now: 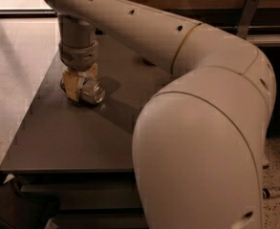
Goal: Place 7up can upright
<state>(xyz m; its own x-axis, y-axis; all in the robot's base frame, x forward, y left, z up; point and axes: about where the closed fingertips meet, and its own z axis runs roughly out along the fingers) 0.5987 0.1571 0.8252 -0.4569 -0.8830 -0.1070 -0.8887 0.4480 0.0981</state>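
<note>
The 7up can [92,93] is a silvery can lying on its side on the dark table [82,137], near the table's left edge, with its shiny end facing the front right. My gripper [82,83] points straight down over it. Its tan fingers [72,86] are closed around the can's body, with the tips down at the table top. The can's far end pokes out to the left of the fingers.
My own arm [201,128] fills the right half of the view and hides the right part of the table. Light floor [10,70] lies to the left of the table edge. A wooden wall and a metal bracket [247,13] stand behind.
</note>
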